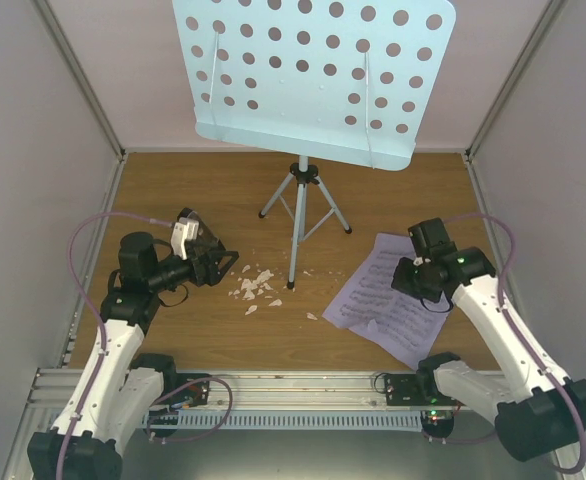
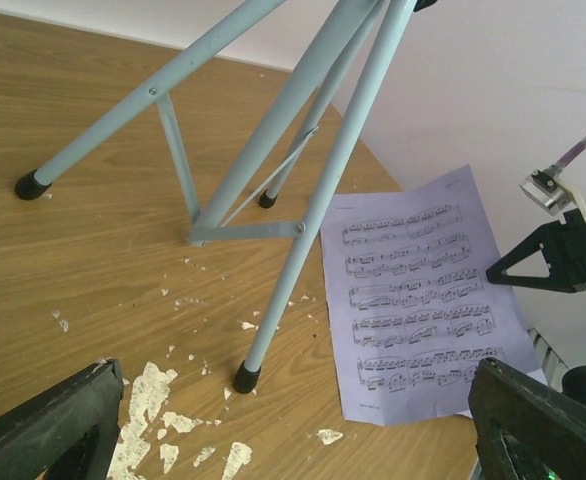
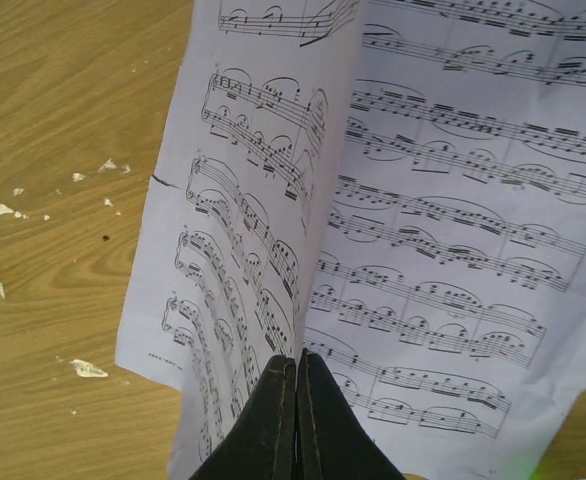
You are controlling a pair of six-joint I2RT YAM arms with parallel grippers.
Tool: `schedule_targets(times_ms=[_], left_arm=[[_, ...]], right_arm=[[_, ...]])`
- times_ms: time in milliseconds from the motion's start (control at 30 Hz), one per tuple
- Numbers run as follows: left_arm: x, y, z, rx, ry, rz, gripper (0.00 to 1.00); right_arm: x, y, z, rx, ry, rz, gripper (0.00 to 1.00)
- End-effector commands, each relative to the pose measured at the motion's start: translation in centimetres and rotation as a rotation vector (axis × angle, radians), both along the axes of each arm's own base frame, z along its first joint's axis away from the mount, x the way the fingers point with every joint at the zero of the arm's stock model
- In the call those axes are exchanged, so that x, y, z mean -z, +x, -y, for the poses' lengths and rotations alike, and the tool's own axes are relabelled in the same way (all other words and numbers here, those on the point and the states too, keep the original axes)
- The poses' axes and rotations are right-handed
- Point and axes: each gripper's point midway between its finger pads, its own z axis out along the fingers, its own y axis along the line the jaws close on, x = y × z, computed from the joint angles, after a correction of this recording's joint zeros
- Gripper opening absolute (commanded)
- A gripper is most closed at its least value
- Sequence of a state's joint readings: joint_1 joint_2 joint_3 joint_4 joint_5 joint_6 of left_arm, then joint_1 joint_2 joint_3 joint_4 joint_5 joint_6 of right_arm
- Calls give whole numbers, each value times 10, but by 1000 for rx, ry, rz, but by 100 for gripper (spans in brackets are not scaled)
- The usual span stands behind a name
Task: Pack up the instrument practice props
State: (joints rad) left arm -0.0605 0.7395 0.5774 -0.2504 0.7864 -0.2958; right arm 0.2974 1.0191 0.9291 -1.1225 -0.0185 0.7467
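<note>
The light blue music stand (image 1: 313, 75) stands at the back on its tripod (image 1: 298, 210), whose legs (image 2: 303, 210) fill the left wrist view. Lilac sheet-music pages (image 1: 388, 300) lie on the wooden floor to its right, also seen in the left wrist view (image 2: 423, 290). My right gripper (image 3: 297, 365) is shut on the raised edge of the top page (image 3: 263, 200), which curls up off the page below (image 3: 453, 200). My left gripper (image 2: 293, 440) is open and empty, left of the stand, facing the near tripod foot (image 2: 245, 377).
White crumbs (image 1: 255, 288) are scattered on the floor near the tripod's front foot, and show up close below the left gripper (image 2: 148, 395). Grey walls close in on three sides. A metal rail (image 1: 303, 395) runs along the near edge.
</note>
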Motion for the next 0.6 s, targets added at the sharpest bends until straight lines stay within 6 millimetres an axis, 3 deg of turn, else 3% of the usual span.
schedule_targets(times_ms=[0,133,367,400,500,567], left_arm=[[-5,3,-1,-2,6,54,95],[-4,3,0,1,9,52,95],[-4,2,-1,-1,9,57,95],[-5,2,-1,-1,9,59,95],[-5,3,-1,-5,10,59,95],[-4,3,-1,-5,10,58,95]], right_arm=[[3,-8,18,46,-56,-12,1],[14,-8,28,77,-98,-15,2],[19,-7,39,136,-133,23,17],[19,-8,40,147,-136,28,28],[12,-6,43,165,-136,64,82],[5,-4,45,180,-141,89,97]])
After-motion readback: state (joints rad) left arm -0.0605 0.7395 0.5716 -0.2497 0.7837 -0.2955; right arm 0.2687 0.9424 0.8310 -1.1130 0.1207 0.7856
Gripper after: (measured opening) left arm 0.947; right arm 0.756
